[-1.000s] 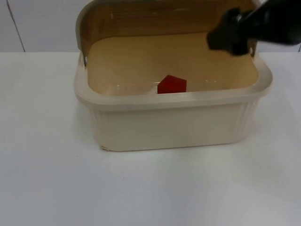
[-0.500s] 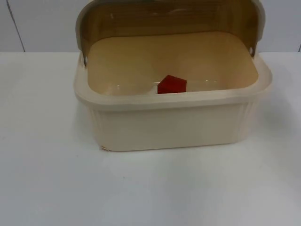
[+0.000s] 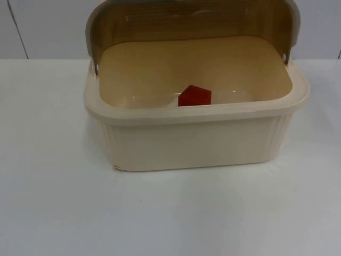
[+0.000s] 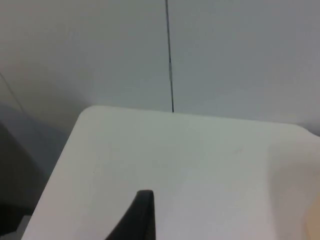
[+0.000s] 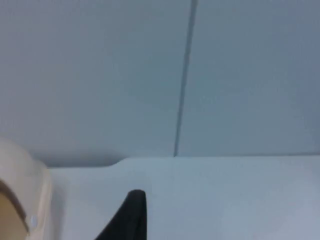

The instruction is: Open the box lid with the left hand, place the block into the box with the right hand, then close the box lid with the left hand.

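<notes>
A cream plastic box (image 3: 197, 140) stands in the middle of the white table. Its cream lid (image 3: 192, 21) is swung up and stands at the back. Inside, a red block (image 3: 194, 96) lies on the floor close to the front wall. My left gripper (image 4: 142, 217) waits off the box's left side, over bare table near the wall. Beyond the box's right side, my right gripper (image 5: 131, 215) also hangs over the table, with the box's rim and a lid hinge (image 5: 31, 220) beside it. Nothing shows in either gripper.
The grey partition wall (image 3: 48, 26) runs just behind the box. The table edge (image 4: 60, 155) lies left of my left gripper. White table top (image 3: 170, 213) stretches in front of the box and to both sides.
One second ago my right arm hung over the box's back right corner; it has since pulled away out of the top view. Box, lid and block have not moved.
</notes>
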`<action>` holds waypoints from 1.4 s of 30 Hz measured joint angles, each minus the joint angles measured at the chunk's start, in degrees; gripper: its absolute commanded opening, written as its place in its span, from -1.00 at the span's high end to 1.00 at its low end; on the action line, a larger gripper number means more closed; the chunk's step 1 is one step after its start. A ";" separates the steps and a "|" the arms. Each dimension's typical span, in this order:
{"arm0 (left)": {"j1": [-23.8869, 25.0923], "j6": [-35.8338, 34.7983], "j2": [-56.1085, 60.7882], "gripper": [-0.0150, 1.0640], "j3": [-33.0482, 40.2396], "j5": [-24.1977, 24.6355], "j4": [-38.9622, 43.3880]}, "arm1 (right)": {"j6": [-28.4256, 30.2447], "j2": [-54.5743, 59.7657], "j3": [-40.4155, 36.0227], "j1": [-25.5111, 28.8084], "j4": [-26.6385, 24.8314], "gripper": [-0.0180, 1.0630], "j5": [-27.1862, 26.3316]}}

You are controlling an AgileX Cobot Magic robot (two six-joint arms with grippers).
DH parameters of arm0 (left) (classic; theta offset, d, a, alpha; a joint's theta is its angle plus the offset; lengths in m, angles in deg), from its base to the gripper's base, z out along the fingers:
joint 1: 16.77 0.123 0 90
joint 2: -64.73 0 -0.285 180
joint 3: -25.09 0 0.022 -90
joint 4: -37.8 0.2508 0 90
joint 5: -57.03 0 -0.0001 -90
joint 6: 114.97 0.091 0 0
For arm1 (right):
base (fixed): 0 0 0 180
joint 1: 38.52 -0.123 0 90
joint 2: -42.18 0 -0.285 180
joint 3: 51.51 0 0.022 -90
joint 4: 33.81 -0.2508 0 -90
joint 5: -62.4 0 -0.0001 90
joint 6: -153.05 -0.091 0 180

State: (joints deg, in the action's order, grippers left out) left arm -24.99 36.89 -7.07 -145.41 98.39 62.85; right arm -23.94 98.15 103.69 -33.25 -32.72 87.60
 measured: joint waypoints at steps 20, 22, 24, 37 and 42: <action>0.00 17.70 -0.13 -0.97 0.00 -8.95 -17.44 | -0.14 -3.54 -0.02 0.56 0.00 -0.97 3.74; -0.68 27.49 -0.48 -0.97 0.00 -10.99 -27.05 | -0.39 -3.45 -0.02 0.56 0.00 -0.97 3.74; -2.78 36.53 -1.47 -0.97 0.00 -12.35 -32.73 | -0.39 -3.21 -0.12 0.56 0.00 -0.97 3.62; -19.85 71.15 -15.85 -0.97 -6.81 -16.78 -28.80 | -0.62 -2.35 -0.12 0.56 0.00 -0.97 3.51; -23.60 72.42 -23.92 -0.97 -11.92 -19.28 -10.82 | -0.62 -2.26 -0.12 0.56 0.00 -0.97 3.51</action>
State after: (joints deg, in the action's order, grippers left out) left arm -48.59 109.31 -30.99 -157.33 79.11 52.02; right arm -24.56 95.89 103.57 -32.69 -32.72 91.11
